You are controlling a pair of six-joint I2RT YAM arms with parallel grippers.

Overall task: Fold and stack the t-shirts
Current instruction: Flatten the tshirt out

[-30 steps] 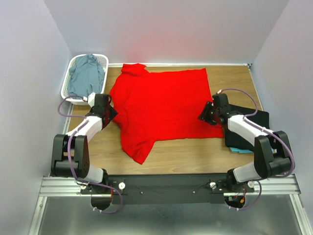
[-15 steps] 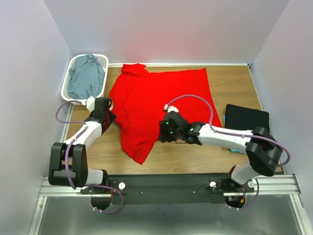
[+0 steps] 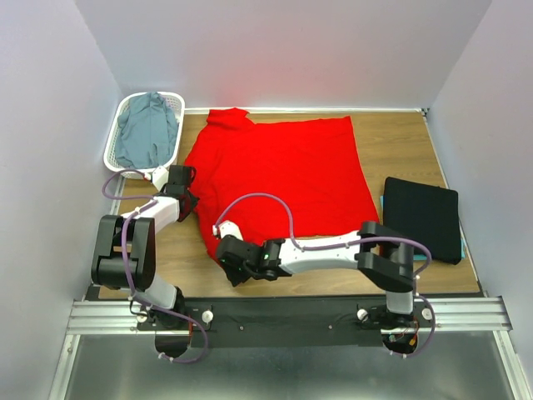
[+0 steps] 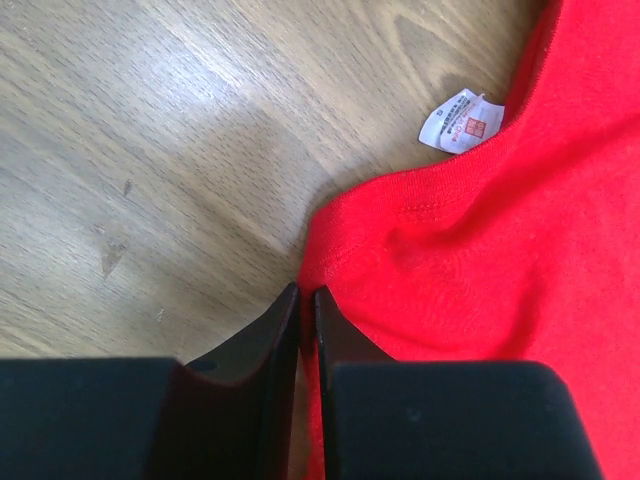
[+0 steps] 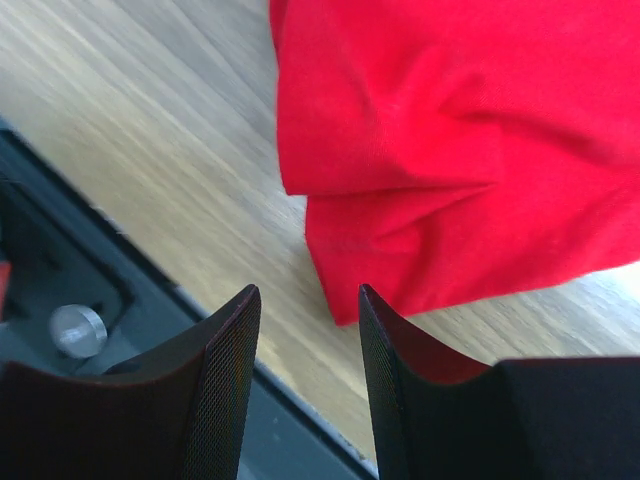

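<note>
Beside the red t-shirt (image 3: 283, 175), a white basket (image 3: 123, 168) holds the grey-blue t-shirt (image 3: 146, 133).

The right gripper (image 5: 305, 298) leaves its place beside the black t-shirt (image 3: 420, 212), which now lies fully uncovered, and sweeps across the red t-shirt (image 3: 283, 175) to the near sleeve (image 5: 400, 250), close to the surface's (image 3: 416, 150) front edge. The left gripper (image 4: 300, 292) draws its jaws from wide apart to a thin slit at the red t-shirt's shoulder.

Overhead view looks down — 2 close wrist views share red t-shirt (image 3: 283, 175).
</note>
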